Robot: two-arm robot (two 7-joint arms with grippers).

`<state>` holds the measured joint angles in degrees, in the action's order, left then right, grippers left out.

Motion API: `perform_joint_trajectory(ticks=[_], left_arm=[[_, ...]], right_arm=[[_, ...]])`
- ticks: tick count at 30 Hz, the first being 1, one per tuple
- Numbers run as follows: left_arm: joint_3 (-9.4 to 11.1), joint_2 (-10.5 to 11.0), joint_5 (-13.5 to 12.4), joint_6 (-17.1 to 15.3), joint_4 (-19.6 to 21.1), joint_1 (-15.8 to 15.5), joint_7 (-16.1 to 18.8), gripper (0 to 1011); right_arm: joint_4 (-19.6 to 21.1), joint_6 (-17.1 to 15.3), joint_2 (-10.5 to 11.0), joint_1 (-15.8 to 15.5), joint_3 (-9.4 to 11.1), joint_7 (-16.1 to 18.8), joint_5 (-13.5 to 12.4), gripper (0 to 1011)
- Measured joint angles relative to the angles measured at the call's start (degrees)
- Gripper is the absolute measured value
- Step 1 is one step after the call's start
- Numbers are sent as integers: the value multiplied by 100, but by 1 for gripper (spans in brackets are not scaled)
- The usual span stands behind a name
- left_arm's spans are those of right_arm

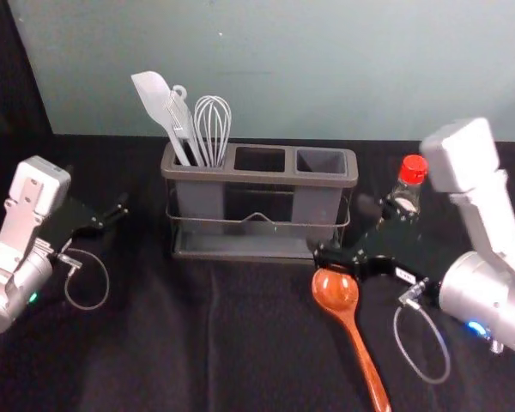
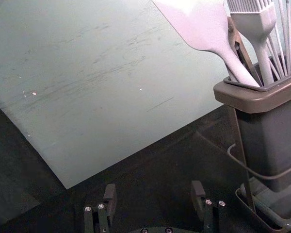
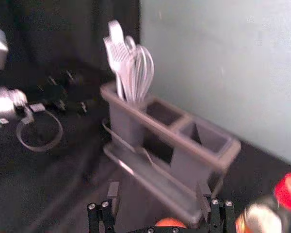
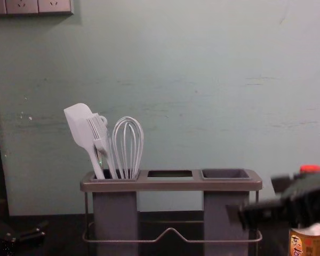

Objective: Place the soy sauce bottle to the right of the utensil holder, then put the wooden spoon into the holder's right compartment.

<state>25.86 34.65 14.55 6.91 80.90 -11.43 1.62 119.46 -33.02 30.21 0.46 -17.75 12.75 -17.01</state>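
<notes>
My right gripper [image 1: 350, 230] is open in front of the holder's right end, between the soy sauce bottle [image 1: 408, 196] and the wooden spoon [image 1: 335, 290]; its fingers [image 3: 113, 195] hold nothing in the right wrist view. The red-capped bottle stands upright right of the grey utensil holder [image 1: 259, 178], partly behind that arm. The reddish-brown spoon lies with its bowl near the holder, its handle toward the front. White utensils [image 4: 128, 149] fill the left compartment; the right compartment [image 4: 225, 174] has nothing showing in it. My left gripper [image 1: 112, 216] is parked open at the left [image 2: 153, 195].
A wire rail [image 1: 240, 221] runs along the holder's front above its base tray. Black cloth [image 1: 154, 343] covers the table, and a pale wall [image 4: 202, 80] rises behind. My right forearm reaches in from the right, close to the bottle.
</notes>
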Motion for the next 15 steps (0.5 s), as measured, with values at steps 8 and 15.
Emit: perform_joint_trajectory(ticks=[8, 15], left_arm=[[0, 0, 0, 0, 0, 0, 0, 1005], [0, 0, 0, 0, 0, 0, 0, 1005]], right_arm=[[-94, -1560, -396, 221, -232, -450, 193, 1003], [-495, -2086, -777, 311, -221, -579, 209, 1003]])
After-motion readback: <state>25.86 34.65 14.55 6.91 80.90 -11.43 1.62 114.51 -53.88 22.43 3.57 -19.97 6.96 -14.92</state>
